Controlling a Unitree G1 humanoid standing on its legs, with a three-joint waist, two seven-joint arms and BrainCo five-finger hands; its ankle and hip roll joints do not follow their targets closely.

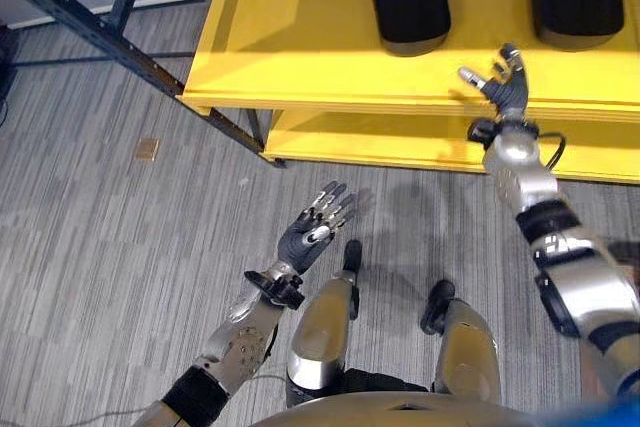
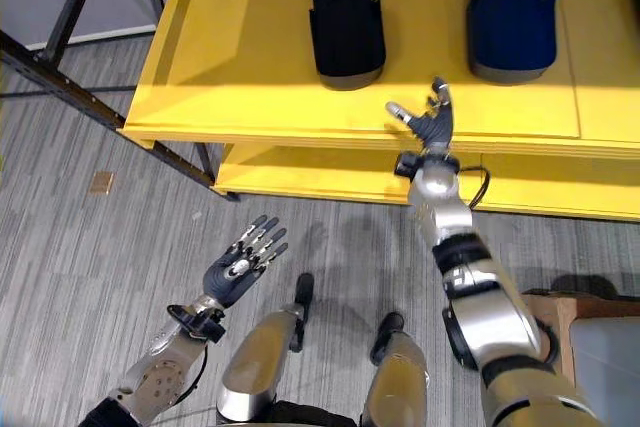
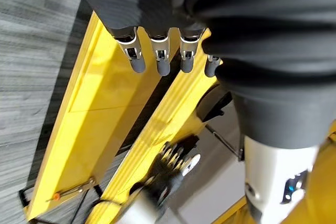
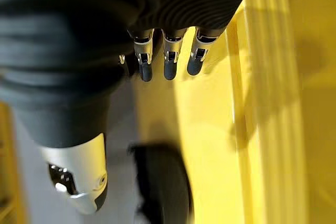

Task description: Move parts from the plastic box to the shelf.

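yellow shelf point(image 2: 250, 67) is standing ahead of the robot, two tiers showing, the upper board wide and sunlit along its front half, the lower board point(image 2: 300, 179) sitting just under and slightly behind its front lip. three dark parts are resting on the upper board, well apart from each other: a black part point(image 2: 347, 25) toward the middle, a dark blue part point(image 2: 512, 15) to its right and one cut off at the right edge, all set back from the front edge.

right hand point(image 2: 432, 119) is reaching up to the front edge of the upper board, palm toward the shelf, fingers straight and spread, thumb point(image 1: 470, 76) sticking out to the side, holding nothing. it is sitting between the black and dark blue parts but nearer the edge than either, touching neither. in the right wrist view the fingers point(image 4: 170, 66) are hanging straight over the yellow board, with the black part point(image 4: 160, 182) lying blurred beyond them.

left hand point(image 1: 312, 230) is hovering low over the grey striped floor point(image 1: 90, 237), well short of the shelf, palm up, fingers straight and slightly fanned, empty. in the left wrist view its fingertips point(image 3: 161, 66) are pointing along the two yellow boards.

a dark metal rack frame point(image 1: 90, 32) is running diagonally at the left of the shelf. a small tan square point(image 1: 147, 149) is lying on the floor near it
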